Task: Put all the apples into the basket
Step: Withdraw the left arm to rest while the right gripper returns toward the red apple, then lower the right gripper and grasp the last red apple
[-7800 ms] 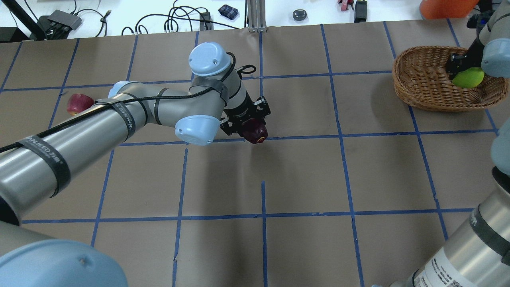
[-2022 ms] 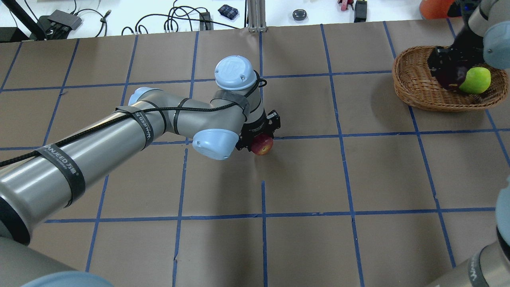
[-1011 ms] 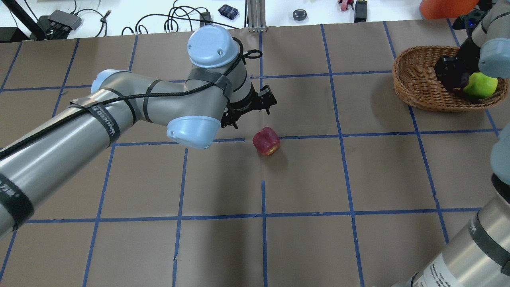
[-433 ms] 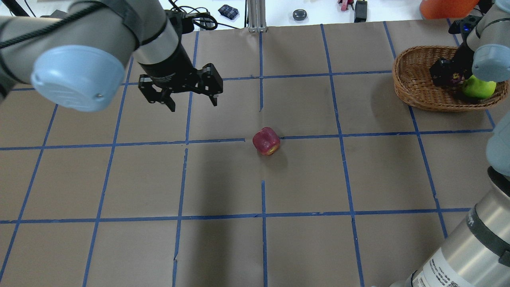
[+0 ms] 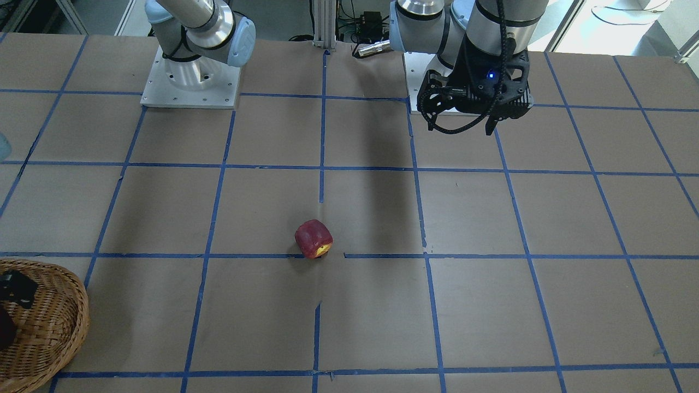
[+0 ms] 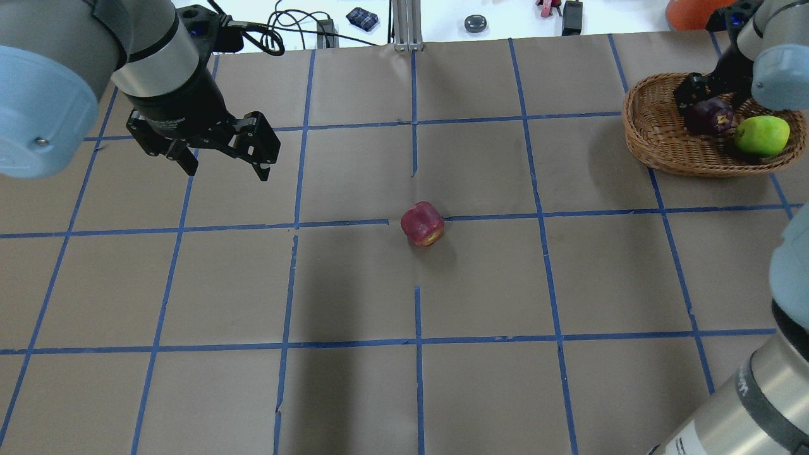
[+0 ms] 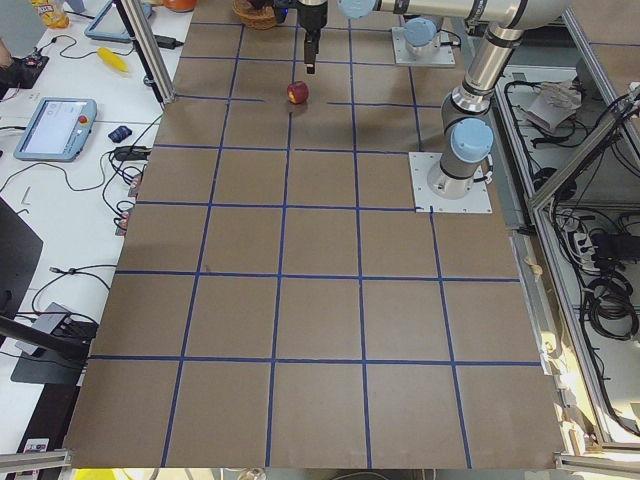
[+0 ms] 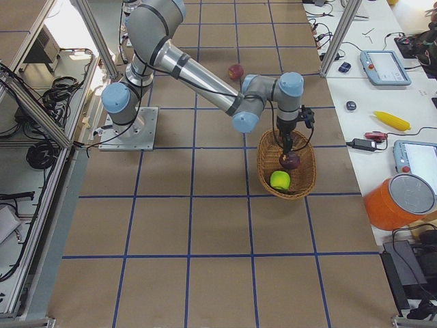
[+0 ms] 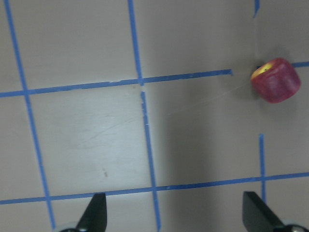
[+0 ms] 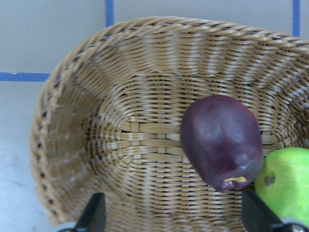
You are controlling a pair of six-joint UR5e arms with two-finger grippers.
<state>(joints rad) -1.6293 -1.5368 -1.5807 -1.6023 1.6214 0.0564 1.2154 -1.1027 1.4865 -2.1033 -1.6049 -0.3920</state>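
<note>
A red apple lies alone on the brown paper at the table's middle; it also shows in the front view and the left wrist view. My left gripper is open and empty, raised to the left of it. The wicker basket at the far right holds a dark maroon apple and a lime-green apple side by side. My right gripper hangs open just above the dark apple, apart from it.
Blue tape lines grid the brown paper. Cables, a small dark pouch and an orange container lie beyond the far edge. The arm bases stand at the robot's side of the table.
My left gripper let go of the red apple at the table's middle, then rose and swung away to the left. My right gripper lifted off the dark apple in the basket.
</note>
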